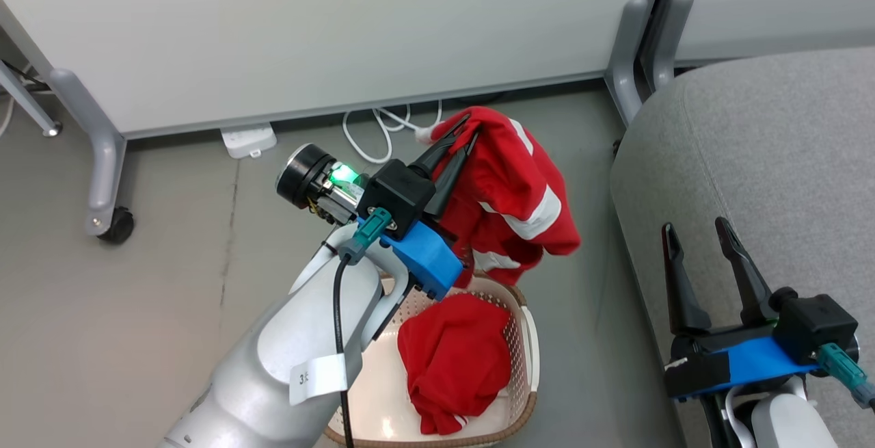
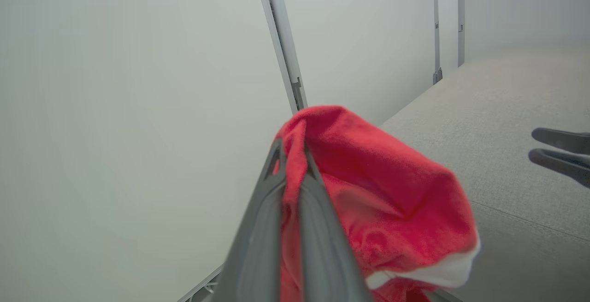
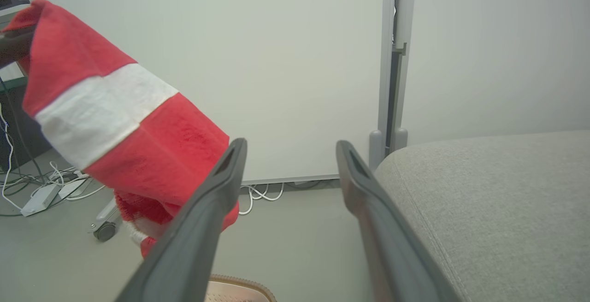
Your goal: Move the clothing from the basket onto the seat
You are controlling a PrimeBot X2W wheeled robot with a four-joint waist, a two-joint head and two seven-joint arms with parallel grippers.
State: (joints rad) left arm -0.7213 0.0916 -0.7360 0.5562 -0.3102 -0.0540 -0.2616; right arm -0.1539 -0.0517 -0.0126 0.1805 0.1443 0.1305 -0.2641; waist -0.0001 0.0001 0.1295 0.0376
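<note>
- The seat (image 1: 765,147) is the big grey cushion on the right, with nothing red on it yet.
- The basket (image 1: 526,338) sits on the floor with another red piece (image 1: 454,359) bunched inside.
- The striped red garment (image 1: 513,188) hangs above the basket. Looks like mid-carry to me, and next it needs a swing right, clear over the seat edge.
- The left fingers (image 1: 452,178) are clamped on its top fold.
- The right fingers (image 1: 678,284) are spread wide and empty, beside the seat.

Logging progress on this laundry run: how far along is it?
Done: nothing lies on the visible seat. In hand: the left end effector is shut on one red garment, held above the basket. Left: carry it onto the seat, then fetch the other red garment in the basket. The right end effector is open, empty.
</note>
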